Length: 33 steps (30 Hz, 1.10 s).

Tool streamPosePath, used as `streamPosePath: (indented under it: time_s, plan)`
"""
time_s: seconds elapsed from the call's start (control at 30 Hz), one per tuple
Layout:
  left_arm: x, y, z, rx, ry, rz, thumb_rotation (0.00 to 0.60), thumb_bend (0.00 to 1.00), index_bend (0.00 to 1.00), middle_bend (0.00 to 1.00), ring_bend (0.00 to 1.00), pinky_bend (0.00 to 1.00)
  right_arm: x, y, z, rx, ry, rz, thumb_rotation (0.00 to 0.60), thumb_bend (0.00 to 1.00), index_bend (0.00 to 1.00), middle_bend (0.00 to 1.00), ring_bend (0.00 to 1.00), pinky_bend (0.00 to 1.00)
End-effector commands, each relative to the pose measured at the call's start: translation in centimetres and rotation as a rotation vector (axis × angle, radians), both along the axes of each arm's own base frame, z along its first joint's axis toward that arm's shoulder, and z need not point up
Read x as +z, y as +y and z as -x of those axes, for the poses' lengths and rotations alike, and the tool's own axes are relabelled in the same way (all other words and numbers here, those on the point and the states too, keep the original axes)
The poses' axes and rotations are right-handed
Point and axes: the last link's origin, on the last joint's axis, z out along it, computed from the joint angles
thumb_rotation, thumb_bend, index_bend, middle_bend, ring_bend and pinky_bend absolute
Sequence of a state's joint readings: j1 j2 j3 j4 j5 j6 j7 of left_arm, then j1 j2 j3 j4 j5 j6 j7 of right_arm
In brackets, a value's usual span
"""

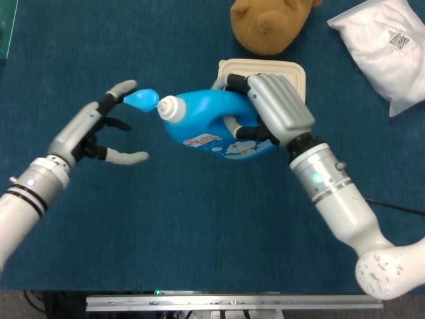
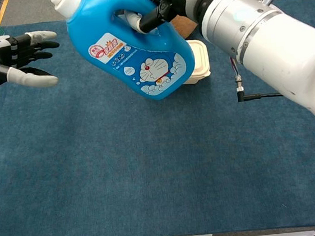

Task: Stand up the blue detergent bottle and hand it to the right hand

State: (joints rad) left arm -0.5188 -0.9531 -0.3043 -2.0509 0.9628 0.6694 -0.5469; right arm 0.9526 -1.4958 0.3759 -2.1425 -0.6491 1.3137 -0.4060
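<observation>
The blue detergent bottle hangs in the air, tilted with its white neck and blue pump spout pointing left. My right hand grips it by the handle, fingers curled through the loop. My left hand is apart from the bottle, off to its left, fingers spread and holding nothing. In the head view one left fingertip lies close to the pump spout without holding it.
A beige lidded food box sits on the blue table cloth behind the bottle. A brown plush toy lies at the back, a white powder bag at the back right. A black cable trails on the right.
</observation>
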Motion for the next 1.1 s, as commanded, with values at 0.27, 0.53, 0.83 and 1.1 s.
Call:
streamPosePath:
  time_s: [0.27, 0.53, 0.83, 1.1]
  plan:
    - [2.2, 0.2, 3.0, 0.044, 0.031, -0.070, 0.600, 0.14, 0.00, 0.04, 0.00, 0.26, 1.0, 0.3, 3.0, -0.021, -0.177, 0.024, 0.600, 0.51, 0.49, 0.67, 0.61, 0.56]
    - [3.5, 0.1, 4.1, 0.062, 0.036, -0.099, 0.600, 0.14, 0.00, 0.04, 0.00, 0.26, 1.2, 0.6, 4.4, -0.025, -0.242, 0.024, 0.600, 0.51, 0.49, 0.67, 0.61, 0.56]
    - [4.1, -0.2, 4.7, 0.058, 0.027, -0.109, 0.600, 0.14, 0.00, 0.04, 0.00, 0.26, 1.8, 1.5, 6.4, -0.017, -0.298, 0.042, 0.600, 0.51, 0.49, 0.67, 0.61, 0.56]
    - [4.3, -0.2, 4.7, 0.051, 0.020, -0.111, 0.600, 0.14, 0.00, 0.04, 0.00, 0.26, 1.9, 1.9, 7.0, -0.001, -0.317, 0.047, 0.600, 0.51, 0.49, 0.67, 0.61, 0.56]
